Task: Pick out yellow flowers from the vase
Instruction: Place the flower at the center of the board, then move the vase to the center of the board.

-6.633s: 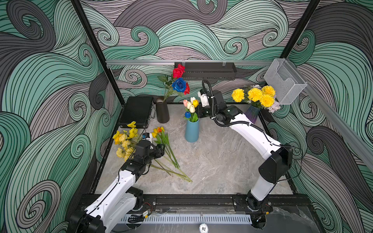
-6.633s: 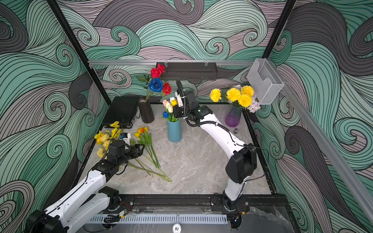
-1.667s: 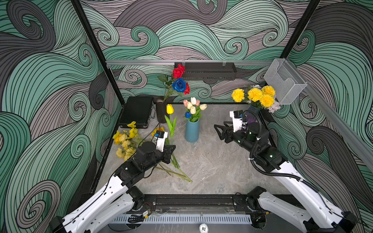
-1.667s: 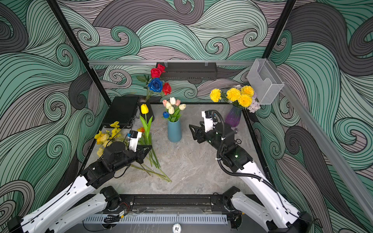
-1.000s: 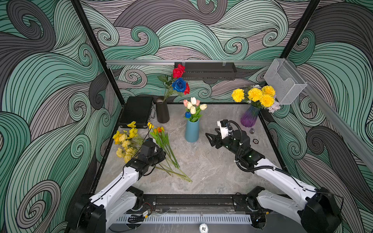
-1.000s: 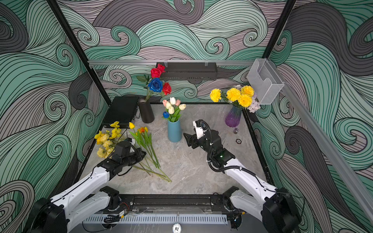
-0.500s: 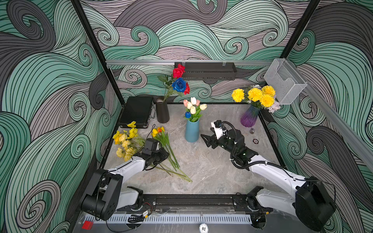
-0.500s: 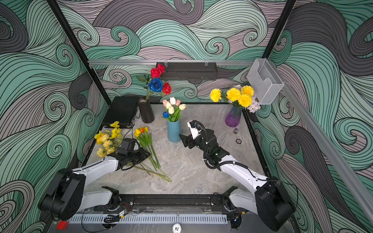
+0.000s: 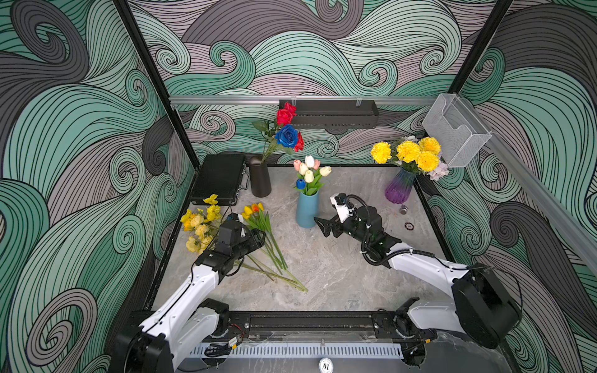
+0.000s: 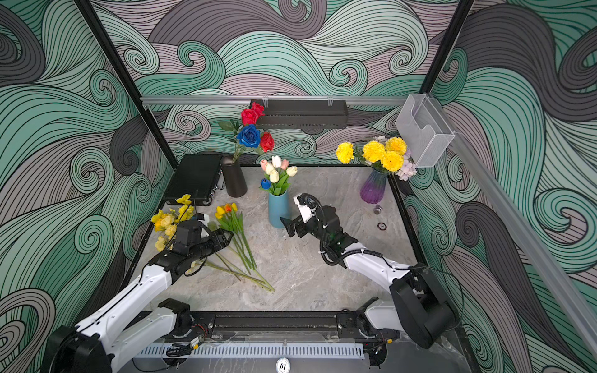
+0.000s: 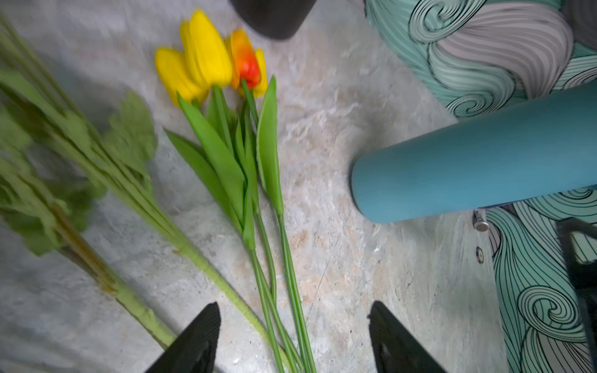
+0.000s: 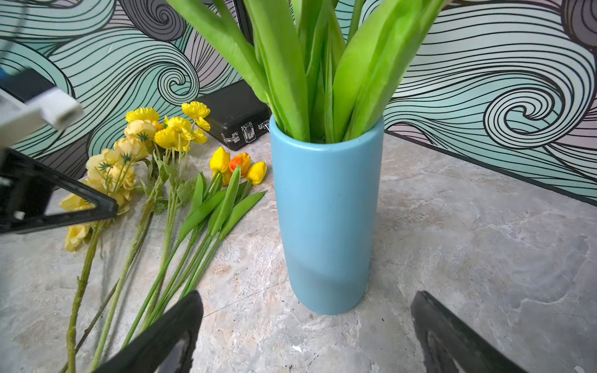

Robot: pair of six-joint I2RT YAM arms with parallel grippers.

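Observation:
Yellow tulips point(image 9: 253, 210) and a heap of ruffled yellow flowers point(image 9: 198, 226) lie on the table at the left. My left gripper point(image 9: 258, 237) hovers open over the tulips' green stems point(image 11: 274, 290), holding nothing. The blue vase point(image 9: 307, 210) holds white and pink tulips and a blue one. In the right wrist view my right gripper point(image 12: 307, 297) is open just in front of the blue vase point(image 12: 326, 210), its jaws apart either side of the base. Yellow pompom flowers point(image 9: 408, 153) stand in a purple vase point(image 9: 399, 190) at the back right.
A black vase point(image 9: 259, 176) with red and blue roses and a black case point(image 9: 219, 179) are at the back left. A small metal cylinder point(image 9: 403, 210) and a dark disc point(image 9: 409, 226) lie near the purple vase. A wire basket point(image 9: 455, 129) hangs on the right rail.
My left gripper has opened and left the yellow tulip lying with the others on the table. My right gripper has moved in toward the blue vase and opened wider.

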